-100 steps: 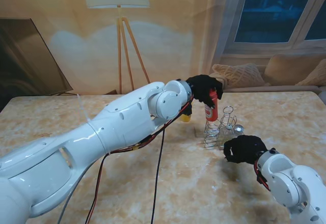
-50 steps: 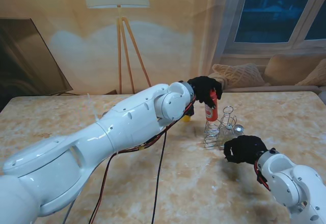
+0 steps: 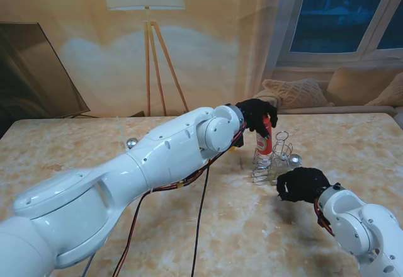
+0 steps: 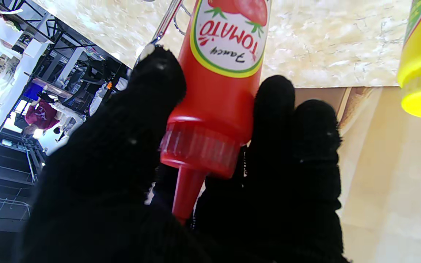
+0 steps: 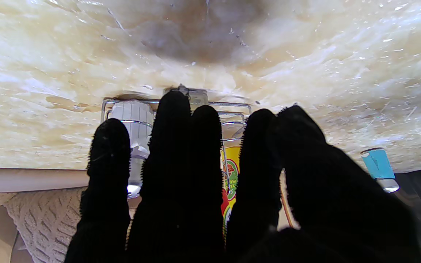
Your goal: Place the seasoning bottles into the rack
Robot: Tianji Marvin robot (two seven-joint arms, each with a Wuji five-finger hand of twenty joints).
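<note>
Gripping the red plastic tomato ketchup squeeze bottle (image 3: pixel 262 135) near its cap, the black-gloved left hand (image 3: pixel 253 114) holds it upright directly over the silver wire rack (image 3: pixel 272 160) on the marble-patterned desk (image 3: pixel 220 220). The bottle's base stands at the rack's top rings; whether it has entered a compartment cannot be told. In the left wrist view the fingers (image 4: pixel 287 120) wrap both sides of the bottle (image 4: pixel 219 91) at the ribbed red cap, nozzle pointing back toward the palm, label reading "TOMATO". A wire loop of the rack (image 4: pixel 163 23) shows just beside the thumb tip. A yellow plastic squeeze bottle (image 4: pixel 420 54) stands on the desk near the hand, apart from it.

The black-gloved right hand (image 3: pixel 302 184) sits nearer to me than the rack, just beside it, holding nothing, fingers loosely curled. In the right wrist view its fingers (image 5: pixel 174 146) extend side by side toward the rack (image 5: pixel 232 109); contact cannot be confirmed. A white-capped shaker (image 5: pixel 132 117) sits inside the rack beyond the fingertips. A blue-labelled small bottle (image 5: pixel 378 166) stands on the desk beside the thumb, well apart.
</note>
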